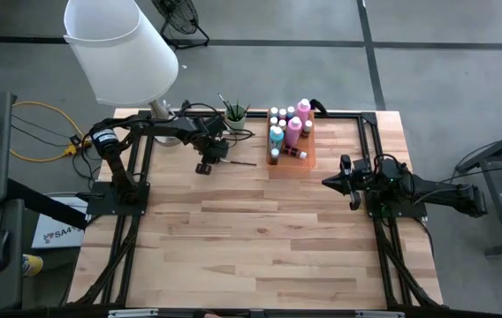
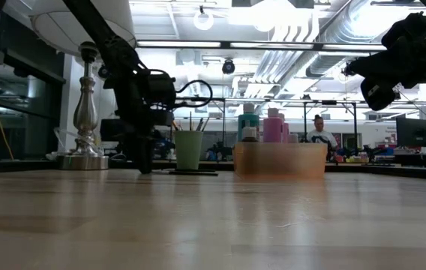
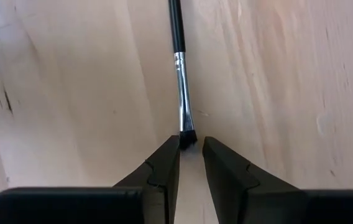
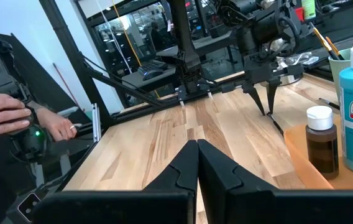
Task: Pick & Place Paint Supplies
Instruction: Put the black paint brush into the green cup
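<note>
Pale wood table (image 1: 260,238), bare over most of its near half. Left gripper (image 3: 191,144) is down at the tabletop toward the far left of the table, fingers a narrow gap apart, with the bristle tip of a loose paintbrush (image 3: 180,81) sitting just inside that gap; nothing is clamped yet. The brush lies flat on the wood, dark handle running away from the fingers, silver collar between handle and bristles. In the high view the same brush (image 1: 238,162) shows as a thin dark line between the left gripper (image 1: 209,159) and the orange tray (image 1: 292,165) of paint bottles (image 1: 288,129); a green cup (image 1: 236,116) holding more brushes stands just behind. Right gripper (image 1: 339,181) waits above the table's right side, well apart from the supplies, fingers pressed together. Judgement: the step in hand is picking up the loose brush. The grip sits at the very tip, on soft bristles, which will likely slip or let the brush swing. Better to move forward along the brush to the collar or handle, keep the fingers square across it, touch the wood, then close and lift straight before carrying it to the cup.
</note>
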`<state>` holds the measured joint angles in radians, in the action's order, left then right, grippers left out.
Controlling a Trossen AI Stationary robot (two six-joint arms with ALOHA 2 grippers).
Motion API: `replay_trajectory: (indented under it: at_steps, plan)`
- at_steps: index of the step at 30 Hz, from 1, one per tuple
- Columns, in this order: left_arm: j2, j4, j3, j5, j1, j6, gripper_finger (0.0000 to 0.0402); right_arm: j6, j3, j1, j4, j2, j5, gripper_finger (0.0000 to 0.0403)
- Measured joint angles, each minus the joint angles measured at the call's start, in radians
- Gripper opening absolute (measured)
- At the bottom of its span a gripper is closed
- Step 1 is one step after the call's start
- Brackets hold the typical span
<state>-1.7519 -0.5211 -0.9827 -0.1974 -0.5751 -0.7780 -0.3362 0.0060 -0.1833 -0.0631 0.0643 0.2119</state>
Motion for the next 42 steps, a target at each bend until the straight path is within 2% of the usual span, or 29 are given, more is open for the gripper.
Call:
replay_trajectory:
  at_steps: [6,15,26,37,42]
  plan:
    - [0.0,-0.009,0.0,0.001,0.0,0.039,0.0066,0.0,0.0,0.0,0.0,0.0,0.0,0.0002]
    - [0.0,-0.017,0.001,-0.012,0.015,0.077,0.0004,0.0,0.0,0.0,0.0,0.0,0.0,0.0002]
    - [0.023,-0.041,0.005,-0.018,0.038,0.095,0.0001,0.0,0.0,0.0,0.0,0.0,0.0,0.0002]
    - [0.163,-0.118,0.006,0.028,0.068,0.139,0.0,0.0,0.0,0.0,0.0,0.0,0.0,0.0002]
    - [0.247,-0.14,0.005,0.047,0.069,0.207,0.0,0.0,0.0,0.0,0.0,0.0,0.0,0.0002]
